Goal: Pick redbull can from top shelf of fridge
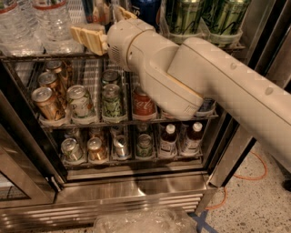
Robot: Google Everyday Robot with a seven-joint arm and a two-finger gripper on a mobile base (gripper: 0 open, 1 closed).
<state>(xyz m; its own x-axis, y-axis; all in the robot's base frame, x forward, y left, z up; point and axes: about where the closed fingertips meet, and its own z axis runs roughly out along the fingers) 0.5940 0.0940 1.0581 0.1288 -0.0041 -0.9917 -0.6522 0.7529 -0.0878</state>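
Note:
The redbull can (96, 10), slim and only partly in view, stands on the top shelf (27, 56) of the fridge (136, 193), between water bottles and a dark-blue can (146, 6). My gripper (102, 25) is at the shelf's front, right in front of the can's lower part. Its tan fingers (86, 39) are spread apart, one to the can's lower left and one to its right. I cannot tell whether they touch the can. My white arm comes in from the lower right and hides part of the shelf.
Clear water bottles (50, 20) stand at the shelf's left and tall green cans (184, 16) in white cups at its right. Lower racks hold short cans (111, 98) and small bottles (168, 139). A plastic bag (145, 220) and an orange cable (254, 175) lie on the floor.

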